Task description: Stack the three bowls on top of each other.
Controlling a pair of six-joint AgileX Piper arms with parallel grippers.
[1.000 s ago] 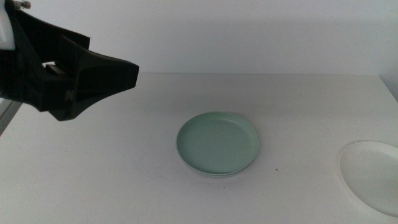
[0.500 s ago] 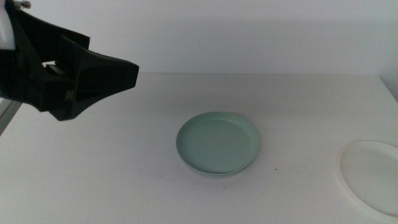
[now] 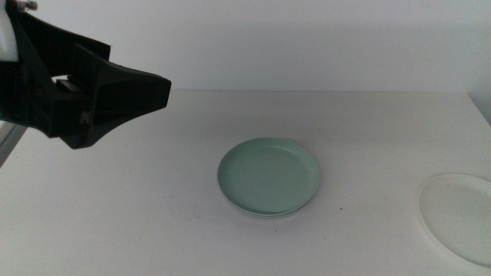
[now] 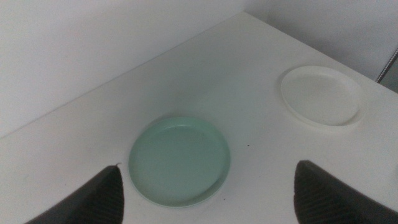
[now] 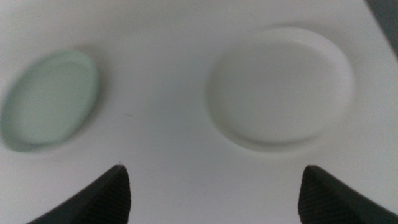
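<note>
Showing the white bowl (image 5: 283,87) whole, both wrist views complete what the middle view crops at its right edge. The mint green bowl (image 3: 268,176) sits upright mid-table on a second rim, presumably the grey bowl, colour indistinct. Both visible bowls are round, level, empty, well apart. Left gripper (image 4: 208,190) and right gripper (image 5: 214,193) hover, jaws spread wide, grasping nothing.

Smooth, seemingly plastic mint green bowl (image 3: 268,176)
</note>
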